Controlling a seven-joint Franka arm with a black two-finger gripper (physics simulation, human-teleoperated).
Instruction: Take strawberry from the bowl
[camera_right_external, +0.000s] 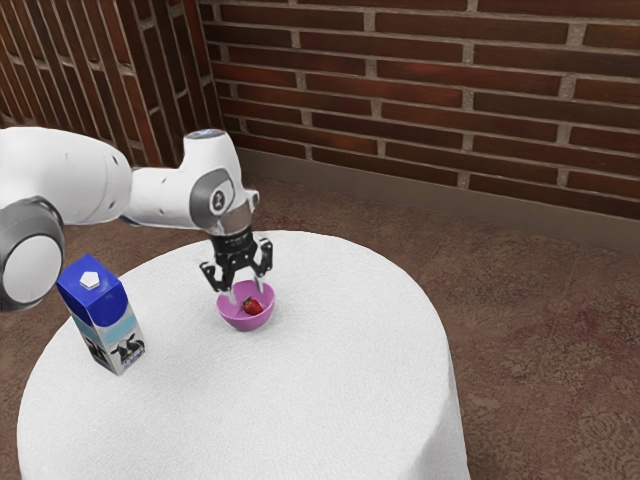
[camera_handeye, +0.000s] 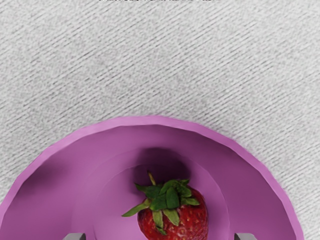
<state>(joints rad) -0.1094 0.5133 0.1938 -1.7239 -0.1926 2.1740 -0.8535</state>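
Note:
In the exterior view my gripper (camera_right_external: 247, 292) points down over the pink bowl (camera_right_external: 232, 318), its fingers spread apart and their tips around the level of the rim. The red strawberry (camera_right_external: 253, 307) lies in the bowl, with nothing gripped. From the wrist view, the strawberry (camera_handeye: 175, 217) with green leaves rests on the floor of the bowl (camera_handeye: 80, 135). The tips of my gripper (camera_handeye: 160, 237) show on opposite sides of the fruit, each well apart from it.
A blue and white milk carton (camera_right_external: 102, 318) stands on the round white-covered table (camera_right_external: 330, 370), toward the exterior view's left of the bowl, below the arm. A brick wall (camera_right_external: 420, 100) rises beyond the table.

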